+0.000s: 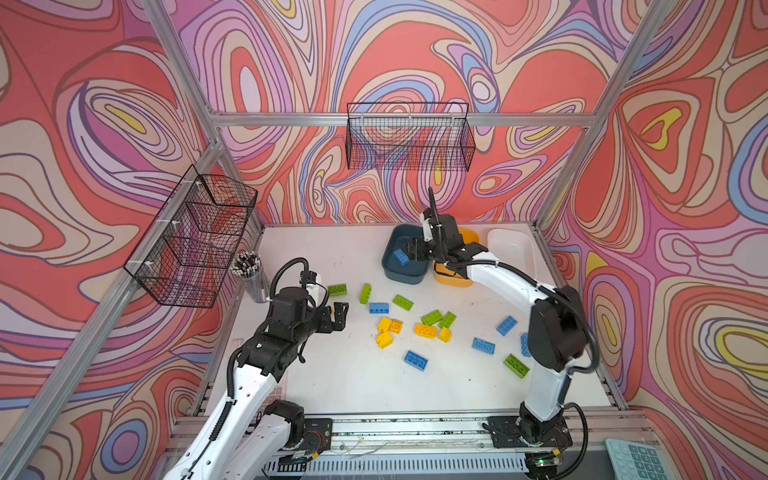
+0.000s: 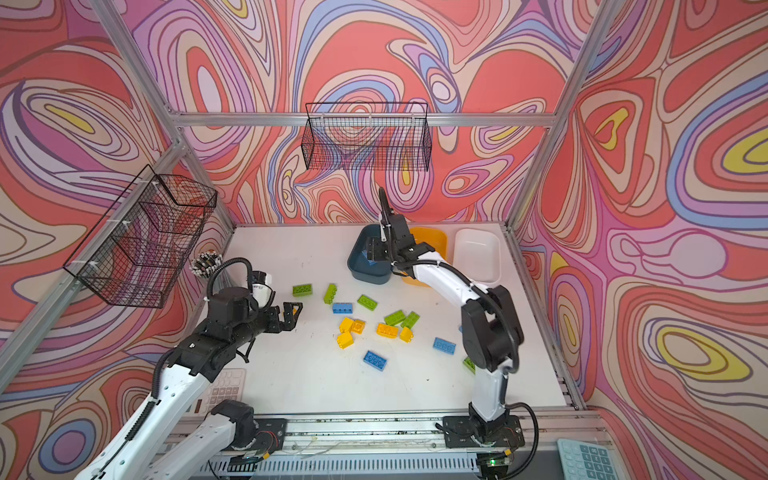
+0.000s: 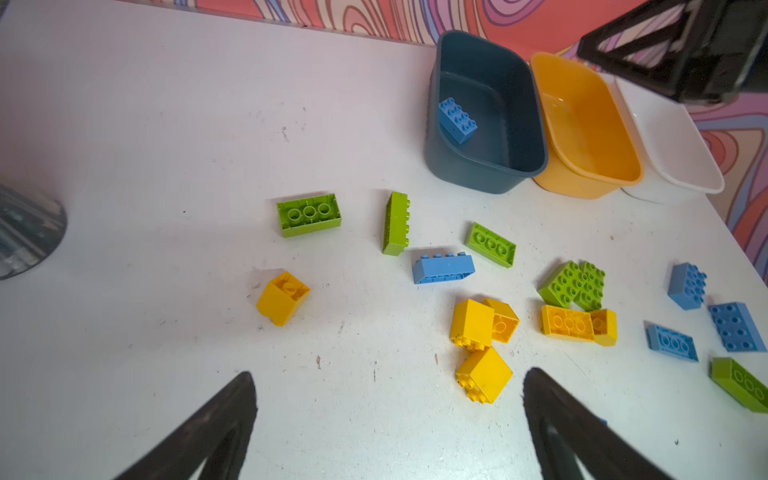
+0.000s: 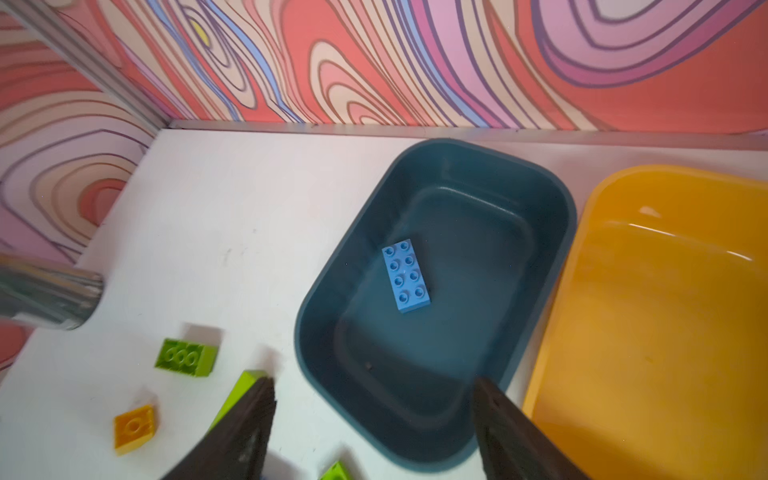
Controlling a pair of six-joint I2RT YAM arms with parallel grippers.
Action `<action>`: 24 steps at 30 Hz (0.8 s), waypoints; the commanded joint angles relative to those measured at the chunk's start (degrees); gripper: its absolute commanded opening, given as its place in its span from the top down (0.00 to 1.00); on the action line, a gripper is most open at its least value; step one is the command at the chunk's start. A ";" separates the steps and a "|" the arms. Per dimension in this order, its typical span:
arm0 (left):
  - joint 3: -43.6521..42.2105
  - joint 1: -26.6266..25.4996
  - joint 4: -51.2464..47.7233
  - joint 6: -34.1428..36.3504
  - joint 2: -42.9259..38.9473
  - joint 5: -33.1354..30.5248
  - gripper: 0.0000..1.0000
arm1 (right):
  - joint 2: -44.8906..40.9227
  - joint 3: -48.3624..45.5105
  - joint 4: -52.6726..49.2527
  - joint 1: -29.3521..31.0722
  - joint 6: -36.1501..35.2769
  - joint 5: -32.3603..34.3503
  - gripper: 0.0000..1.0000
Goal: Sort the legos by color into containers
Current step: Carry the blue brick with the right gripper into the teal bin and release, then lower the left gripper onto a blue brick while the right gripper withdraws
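Three containers stand in a row at the back right: a dark teal tub [image 1: 390, 266], a yellow-orange tub [image 1: 451, 280] and a white tub [image 1: 513, 249]. One blue lego [image 4: 406, 276] lies studs up on the teal tub's [image 4: 544, 232] floor. My right gripper [image 4: 374, 382] hangs open above that tub, nothing between its fingers. Loose legos lie mid-table: green [image 1: 337, 289], blue [image 1: 379, 308], yellow [image 1: 426, 331] and several more. My left gripper [image 3: 388, 374] is open above the table's left part, empty, with a yellow lego [image 3: 484, 374] beside one finger.
A metal pencil cup [image 1: 253, 276] stands at the table's left edge. Black wire baskets hang on the left wall [image 1: 195, 241] and the back wall [image 1: 409, 137]. A teal calculator [image 1: 636, 459] lies off the front right corner. The right arm's elbow [image 1: 555, 328] covers some bricks.
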 commanded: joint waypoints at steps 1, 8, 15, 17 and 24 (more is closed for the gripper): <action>1.37 -0.19 4.07 7.87 2.76 4.58 0.00 | -9.92 -10.07 7.84 -0.24 -0.36 -3.21 0.22; 5.15 -1.90 6.22 14.68 16.84 1.63 0.04 | -29.19 -31.71 14.07 -0.19 5.00 -6.32 0.22; 17.45 -9.42 -0.67 8.25 32.59 -9.35 0.03 | -42.85 -46.21 16.19 -0.26 6.76 -3.31 0.21; 16.93 -13.40 1.13 3.20 34.18 -17.12 0.00 | -44.94 -48.30 16.16 -0.24 6.77 -1.35 0.19; 19.66 -23.96 0.82 -11.28 44.39 -28.75 0.00 | -50.65 -53.19 16.17 -0.23 8.89 8.70 0.11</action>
